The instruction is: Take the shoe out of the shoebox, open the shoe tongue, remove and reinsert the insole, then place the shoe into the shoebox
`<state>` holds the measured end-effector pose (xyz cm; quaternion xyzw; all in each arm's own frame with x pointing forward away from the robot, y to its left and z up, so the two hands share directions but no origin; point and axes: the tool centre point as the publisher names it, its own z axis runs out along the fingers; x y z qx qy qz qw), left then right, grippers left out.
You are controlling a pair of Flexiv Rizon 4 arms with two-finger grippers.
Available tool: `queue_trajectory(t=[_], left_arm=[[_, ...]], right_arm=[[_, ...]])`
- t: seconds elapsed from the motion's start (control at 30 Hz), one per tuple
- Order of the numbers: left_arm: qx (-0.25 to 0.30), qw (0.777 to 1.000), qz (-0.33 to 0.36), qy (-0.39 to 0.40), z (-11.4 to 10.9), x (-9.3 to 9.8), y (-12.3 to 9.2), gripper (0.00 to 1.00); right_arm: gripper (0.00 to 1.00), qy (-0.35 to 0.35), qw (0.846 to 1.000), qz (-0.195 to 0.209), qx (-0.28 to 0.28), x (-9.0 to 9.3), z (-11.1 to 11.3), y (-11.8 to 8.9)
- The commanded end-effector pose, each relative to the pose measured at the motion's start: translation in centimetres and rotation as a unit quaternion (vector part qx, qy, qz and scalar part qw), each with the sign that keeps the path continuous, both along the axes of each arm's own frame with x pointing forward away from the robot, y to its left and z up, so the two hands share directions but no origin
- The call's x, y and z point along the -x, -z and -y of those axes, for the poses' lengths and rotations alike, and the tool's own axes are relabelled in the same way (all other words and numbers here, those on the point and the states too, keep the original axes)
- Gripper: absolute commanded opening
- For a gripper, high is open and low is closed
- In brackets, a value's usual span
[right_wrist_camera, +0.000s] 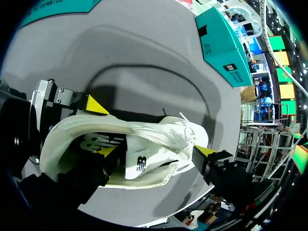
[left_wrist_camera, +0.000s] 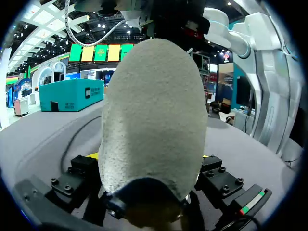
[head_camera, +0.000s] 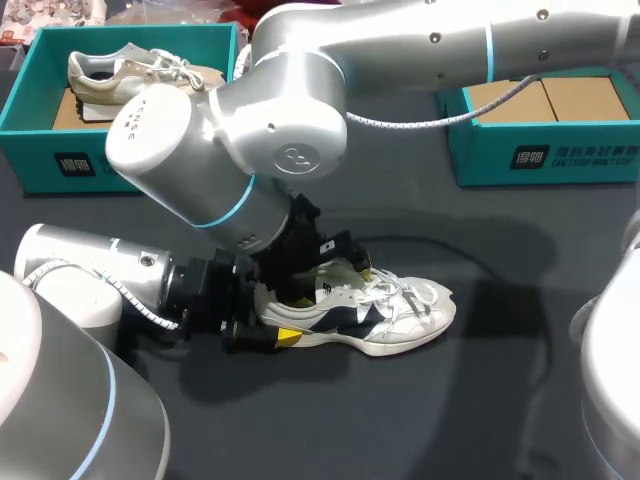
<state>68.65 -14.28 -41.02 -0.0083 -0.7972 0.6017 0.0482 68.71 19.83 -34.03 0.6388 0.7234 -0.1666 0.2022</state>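
- Near the middle of the tabletop [head_camera: 480, 400], a little toward its near edge, you have the white-and-navy shoe [head_camera: 395, 312]. It sits sole-down, toe toward the right edge and heel toward the left edge, with its laces loose on top.
- Your left arm [head_camera: 90, 275] comes in low from the near-left corner, and your left gripper [head_camera: 274, 322] is open around the shoe's heel. In the head view one yellow tip lies against the near side of the heel. In the left wrist view the pale, rough heel fills the space between both finger blocks.
- Your right arm [head_camera: 400, 45] crosses from the far-right corner past the middle and bends down over the heel end of the shoe. Your right gripper [head_camera: 322, 262] sits at the shoe's collar opening. It is open and not gripping anything.
- From the right wrist view the collar gapes wide and the white tongue [right_wrist_camera: 139, 163] shows beyond it. You can see that the insole is in place.
- At the far-left corner the teal far-left shoebox [head_camera: 40, 120] stands open with a beige shoe [head_camera: 125, 75] lying in it.
- Along the far edge toward the right corner the teal far-right shoebox [head_camera: 560, 150] stands open with brown cardboard showing inside. It is well apart from the white-and-navy shoe.
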Motion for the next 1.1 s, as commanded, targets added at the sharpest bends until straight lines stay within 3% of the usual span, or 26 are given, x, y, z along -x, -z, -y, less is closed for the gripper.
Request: queue_trajectory(t=[0.03, 0.37, 0.6, 1.03, 1.1], left_arm=[[0.0, 1.0, 0.0, 0.0, -0.3, -0.1, 0.3, 0.0], [0.0, 1.0, 0.0, 0.0, -0.3, -0.1, 0.3, 0.0], [0.0, 1.0, 0.0, 0.0, -0.3, -0.1, 0.3, 0.0], [0.0, 1.0, 0.0, 0.0, -0.3, -0.1, 0.3, 0.0], [0.0, 1.0, 0.0, 0.0, -0.3, -0.1, 0.3, 0.0]], right_arm=[[1.0, 0.141, 0.986, 0.086, -0.01, 0.5, 0.2, 0.3], [1.0, 0.153, 0.983, 0.102, -0.026, 1.3, 3.0, -0.6], [1.0, 0.151, 0.983, 0.104, -0.033, 0.7, 4.7, -1.3], [1.0, 0.154, 0.984, 0.071, -0.062, 0.3, 4.8, -2.1], [0.96, 0.157, 0.983, 0.064, -0.07, 0.6, 4.7, -1.9]])
